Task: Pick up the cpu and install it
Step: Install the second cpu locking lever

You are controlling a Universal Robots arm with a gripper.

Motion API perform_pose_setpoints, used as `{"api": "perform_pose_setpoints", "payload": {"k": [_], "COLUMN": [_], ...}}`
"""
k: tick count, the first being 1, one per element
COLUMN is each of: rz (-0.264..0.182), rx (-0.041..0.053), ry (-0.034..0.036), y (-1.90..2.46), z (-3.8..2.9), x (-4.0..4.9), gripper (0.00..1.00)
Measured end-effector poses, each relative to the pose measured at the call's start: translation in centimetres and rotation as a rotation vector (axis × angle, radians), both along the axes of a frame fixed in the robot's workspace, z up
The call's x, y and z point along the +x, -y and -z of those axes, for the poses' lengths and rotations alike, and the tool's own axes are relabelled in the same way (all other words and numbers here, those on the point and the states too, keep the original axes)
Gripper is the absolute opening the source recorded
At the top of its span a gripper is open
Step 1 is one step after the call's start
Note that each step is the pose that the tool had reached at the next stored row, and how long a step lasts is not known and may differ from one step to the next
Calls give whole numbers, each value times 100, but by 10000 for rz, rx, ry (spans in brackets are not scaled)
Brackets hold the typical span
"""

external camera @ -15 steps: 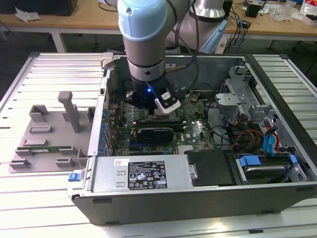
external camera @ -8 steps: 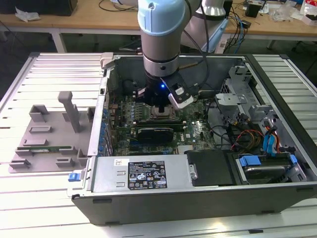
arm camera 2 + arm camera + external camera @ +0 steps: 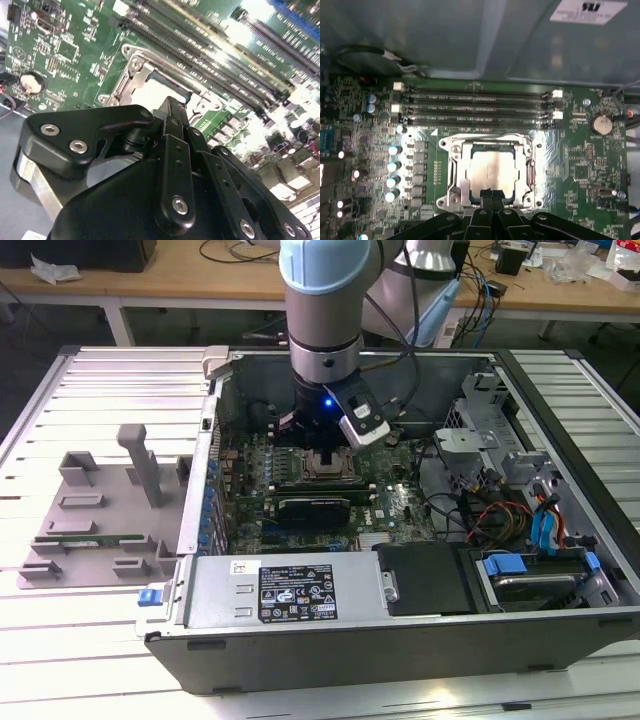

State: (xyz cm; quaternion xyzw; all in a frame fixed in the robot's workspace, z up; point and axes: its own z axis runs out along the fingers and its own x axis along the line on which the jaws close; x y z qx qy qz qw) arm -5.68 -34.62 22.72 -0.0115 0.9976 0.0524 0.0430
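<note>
Gripper [image 3: 489, 196] first: its black fingertips meet in a narrow point at the near edge of the socket, seen in both wrist views, and I cannot tell from the pictures whether they are clamped together or only drawn close; nothing is visibly held between them.

Going from the biggest thing down, the open computer case [image 3: 420, 625] lies on its side on the slatted table [image 3: 100, 370], and the arm reaches down into it over the green motherboard [image 3: 395, 505]. On that board, in the first wrist view, the memory slots [image 3: 475, 107] run across at 12 o'clock from the socket frame [image 3: 490, 172], their long axis lying from 9 to 3 o'clock.

The cpu [image 3: 492, 172] sits flat inside that frame, its silvery plate facing up and its edges square with the frame. It looks seated already, as far as I can judge.

The relation that matters: from the fingertips the cpu lies at 12 o'clock, directly ahead and just beside them, the tips at the middle of its 6 o'clock edge. Being square, the chip has no long axis to align with.
</note>
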Motion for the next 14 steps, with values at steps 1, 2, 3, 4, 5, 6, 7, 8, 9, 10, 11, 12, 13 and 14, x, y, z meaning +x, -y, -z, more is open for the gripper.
{"api": "perform_pose_setpoints", "payload": {"k": [1, 2, 3, 4, 5, 6, 7, 8, 9, 10, 11, 12, 13, 14], "rz": [0, 0, -1, -1, 1, 0, -1, 0, 0, 0, 0, 0, 0, 0], "rx": [-2, -5, -6, -8, -11, -13, -23, -25, -25, -26, -25, -26, -27, -27], "ry": [0, 0, -1, -4, -11, -11, -10, -10, -10, -10, -10, -11, -11, -11], "y": [-21, -46, -57, -63, -64, -67, -69, -69, -69, -69, -69, -69, -69, -69], "z": [0, 0, 0, 0, -13, -37, -72, -72, -72, -72, -72, -72, -72, -72], "x": [4, 10, 18, 37, 45, 46, 46, 46, 46, 46, 46, 46, 46, 46], "gripper": [11, 11, 11, 11, 11, 11, 11, 11, 11, 11, 11, 11, 11, 11]}}
